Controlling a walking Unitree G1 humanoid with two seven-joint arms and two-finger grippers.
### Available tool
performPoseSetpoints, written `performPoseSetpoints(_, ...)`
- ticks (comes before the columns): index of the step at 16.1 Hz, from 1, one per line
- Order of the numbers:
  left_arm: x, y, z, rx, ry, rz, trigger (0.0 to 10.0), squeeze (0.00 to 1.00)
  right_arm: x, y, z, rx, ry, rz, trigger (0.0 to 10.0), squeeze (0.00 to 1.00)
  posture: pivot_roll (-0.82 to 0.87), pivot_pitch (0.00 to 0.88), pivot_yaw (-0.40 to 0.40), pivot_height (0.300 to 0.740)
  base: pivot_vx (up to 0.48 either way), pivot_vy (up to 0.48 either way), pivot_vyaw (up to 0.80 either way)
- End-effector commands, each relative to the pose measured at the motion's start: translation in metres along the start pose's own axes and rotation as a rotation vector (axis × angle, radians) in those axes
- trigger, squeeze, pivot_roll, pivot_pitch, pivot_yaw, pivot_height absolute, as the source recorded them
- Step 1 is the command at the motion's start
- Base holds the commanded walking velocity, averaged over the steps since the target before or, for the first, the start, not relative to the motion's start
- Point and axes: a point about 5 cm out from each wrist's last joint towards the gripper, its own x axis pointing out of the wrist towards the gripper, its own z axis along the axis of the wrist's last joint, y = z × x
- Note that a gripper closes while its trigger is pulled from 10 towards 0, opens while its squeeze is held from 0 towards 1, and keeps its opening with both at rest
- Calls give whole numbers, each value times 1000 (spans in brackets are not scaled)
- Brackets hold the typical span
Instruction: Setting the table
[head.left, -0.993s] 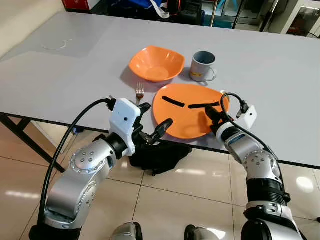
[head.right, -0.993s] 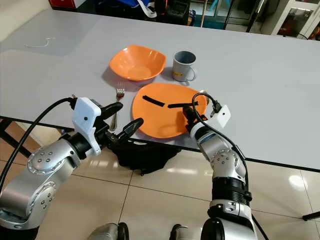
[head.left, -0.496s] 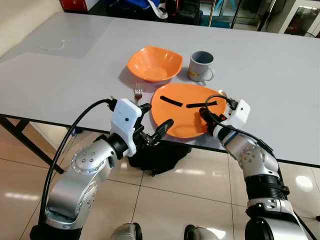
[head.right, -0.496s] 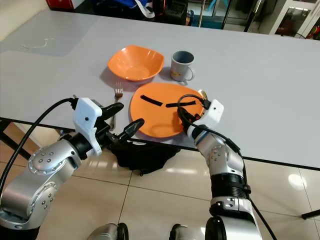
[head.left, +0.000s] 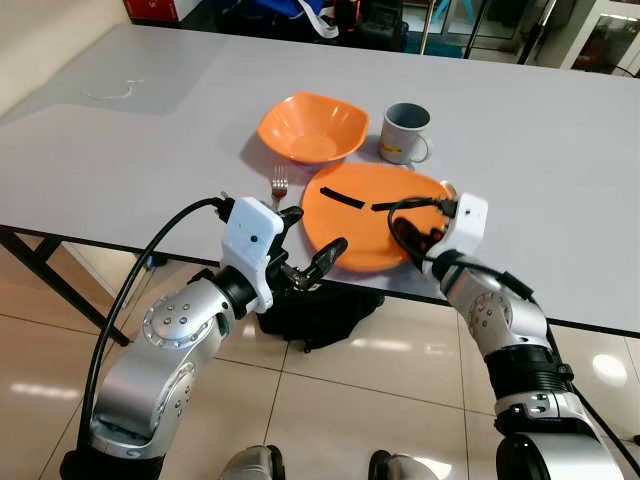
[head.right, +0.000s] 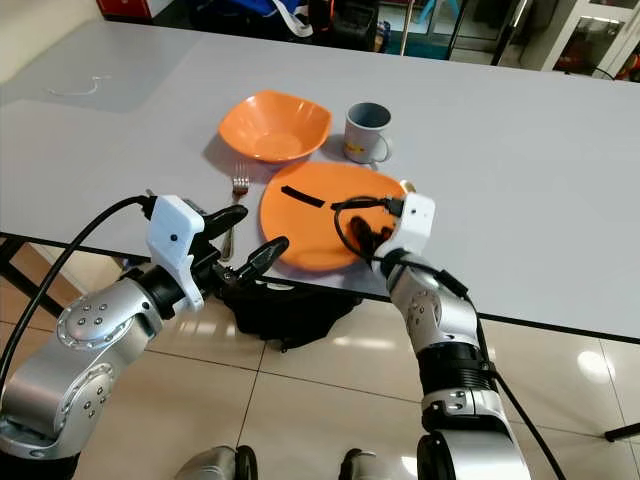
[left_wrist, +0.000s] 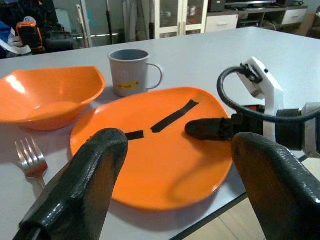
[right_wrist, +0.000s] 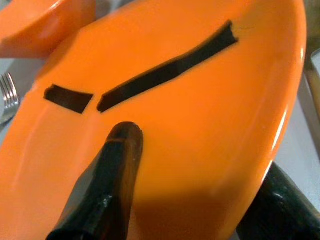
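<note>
Your right gripper (head.left: 412, 232) has its jaws straddling the plate's (head.left: 350, 235) lower-right rim, one finger on top, one beneath, mid-frame at the counter (head.left: 150, 150) edge, while your left gripper (head.left: 310, 240) hangs wide open, empty, just lower-left of it.

Fork (head.left: 279, 185) handle hidden behind left end effector (head.left: 312, 238), utensil (head.right: 405, 186) beside plate (head.left: 345, 225) mostly hidden

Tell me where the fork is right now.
The fork lies on the grey table, left of the orange plate and just in front of the orange bowl, near the left gripper.
</note>
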Motion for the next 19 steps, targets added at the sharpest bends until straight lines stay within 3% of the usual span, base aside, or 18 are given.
performPoseSetpoints(1, 0, -2, 4, 13, -11, -9, 10000, 0, 0, -4, 3, -21, -6, -22, 10000, 0, 72, 105, -6, 740, 0, 0, 0)
performPoseSetpoints(3, 0, -2, 4, 13, -11, -10, 10000, 0, 0, -6, 4, -14, -15, -19, 10000, 0, 70, 98, -5, 740, 0, 0, 0)
performPoseSetpoints(4, 0, -2, 4, 13, -13, -10, 10000, 0, -1, -5, 6, -14, -23, -9, 10000, 831, 70, 98, -5, 740, 0, 0, 0)
performPoseSetpoints(5, 0, -3, 4, 13, -13, -11, 10000, 0, -1, -5, 7, -14, -26, -5, 10000, 1000, 68, 95, -6, 740, 0, 0, 0)
performPoseSetpoints(8, 0, -3, 3, 12, -12, -11, 10000, 0, -3, -5, 11, -93, -13, -2, 10000, 1000, 67, 90, -7, 740, 0, 0, 0)
performPoseSetpoints(9, 0, -2, 4, 13, -12, -10, 10000, 0, -3, -7, 11, -122, 10, -5, 10000, 631, 67, 90, -7, 740, 0, 0, 0)
performPoseSetpoints(10, 0, -2, 4, 14, -12, -8, 10000, 0, -3, -8, 14, -145, 47, 5, 10000, 0, 68, 88, -9, 740, 0, 0, 0)
performPoseSetpoints(14, 1, 0, 2, 15, -2, 2, 10000, 0, -4, 0, 32, -226, 111, 74, 10000, 0, 66, 91, -14, 740, 0, 0, 0)
performPoseSetpoints(16, 7, 6, -8, 31, 48, 52, 10000, 0, -3, 7, 31, -252, 126, 100, 10000, 0, 66, 93, -25, 740, 0, 0, 0)
performPoseSetpoints(19, 33, 29, -18, 83, 102, 147, 10000, 0, -3, 8, 26, -257, 143, 97, 10000, 0, 60, 97, -29, 740, 0, 0, 0)
